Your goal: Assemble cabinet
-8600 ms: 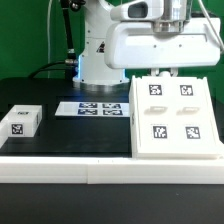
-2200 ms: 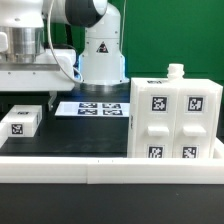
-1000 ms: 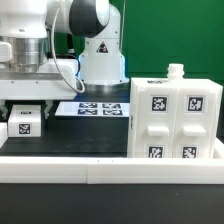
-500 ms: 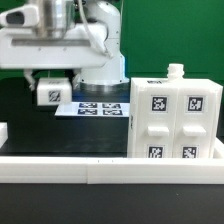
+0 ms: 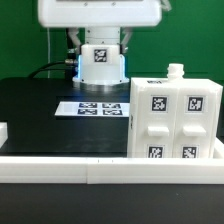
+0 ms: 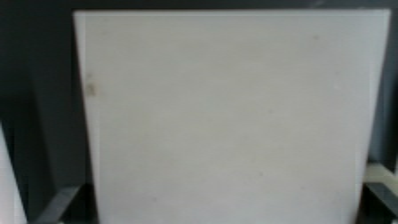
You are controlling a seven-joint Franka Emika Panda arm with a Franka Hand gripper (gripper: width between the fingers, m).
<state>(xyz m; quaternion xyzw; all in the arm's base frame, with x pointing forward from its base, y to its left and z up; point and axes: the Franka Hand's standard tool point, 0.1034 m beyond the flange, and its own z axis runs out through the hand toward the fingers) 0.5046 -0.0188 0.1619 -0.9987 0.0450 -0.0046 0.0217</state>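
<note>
Cabinet [image 5: 175, 118]: the big white box stands upright on the exterior view's right, at the near edge of the black table [image 5: 40, 100], close behind the white front rail [image 5: 100, 172].
Cabinet face: four small tagged panels look straight at the camera, two over two, and a little white knob [image 5: 176, 70] pokes up from the top.
Gripper [image 5: 101, 44]: up high over the far middle of the table, well apart from the cabinet.
Jaws: pinching the small white block [image 5: 103, 57], which hangs clear of the table with its tag turned to the camera; the fingers themselves show on both sides of it.
Wrist view: the block's plain white face [image 6: 222, 110] fills nearly everything, with only dark strips at the edges.
Marker board [image 5: 95, 108]: lies flat on the table under the held block, just beside the cabinet on the exterior view's left.
</note>
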